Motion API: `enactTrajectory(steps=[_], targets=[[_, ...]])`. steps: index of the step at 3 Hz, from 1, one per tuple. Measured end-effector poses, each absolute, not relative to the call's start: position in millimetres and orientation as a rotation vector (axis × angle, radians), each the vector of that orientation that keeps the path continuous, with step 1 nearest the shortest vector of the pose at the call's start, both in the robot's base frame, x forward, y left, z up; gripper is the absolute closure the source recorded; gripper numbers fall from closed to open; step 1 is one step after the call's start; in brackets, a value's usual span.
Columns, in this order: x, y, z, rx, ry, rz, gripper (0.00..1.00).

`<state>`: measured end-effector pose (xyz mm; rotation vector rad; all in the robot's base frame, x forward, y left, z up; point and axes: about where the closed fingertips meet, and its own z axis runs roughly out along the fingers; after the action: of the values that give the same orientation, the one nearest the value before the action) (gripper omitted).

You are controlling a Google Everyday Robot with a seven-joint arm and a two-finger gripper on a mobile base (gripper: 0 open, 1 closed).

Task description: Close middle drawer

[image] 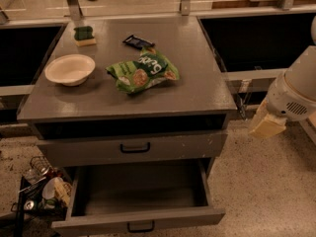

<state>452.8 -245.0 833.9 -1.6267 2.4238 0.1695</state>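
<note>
**Mid drawer wide open, push not begun**

Nearest the camera, the drawer (140, 194) stands pulled far out. It has a low flat front w/ a small black handle (140, 226) at ctr. The box looks bare inside: plain matt grey wood, squared sides.

On the floor at near left sits a wire basket (34, 186) of odds, too jumbled to name.

Just behind and above, the top drawer front (197, 147) is shut, grey flecked w/ white, w/ a bigger black handle.

The gripper (266, 125) hangs at right, off the cabinet's right side and well apart from the drawer. Can't tell if it's apart or together.

Progress, as a judgement: nil. The approach, contact w/ the front and the whole push inward are all left.

Further back, the smooth grey top (207, 88) carries:
- a round cream bowl (70, 69) at left
- a crinkly green snack bag (143, 72) at ctr
- a dark wrapper (138, 41) and a green-and-yellow sponge (85, 35) toward the far edge
</note>
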Motion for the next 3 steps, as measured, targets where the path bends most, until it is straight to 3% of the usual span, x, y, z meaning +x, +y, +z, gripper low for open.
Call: enactTrajectory(steps=[2,3], targets=[[431.8,-237.5,816.4,-1.593,2.386,0.22,1.0],[382.1,-223.2,772.4,-1.577,2.365,0.386,1.0]])
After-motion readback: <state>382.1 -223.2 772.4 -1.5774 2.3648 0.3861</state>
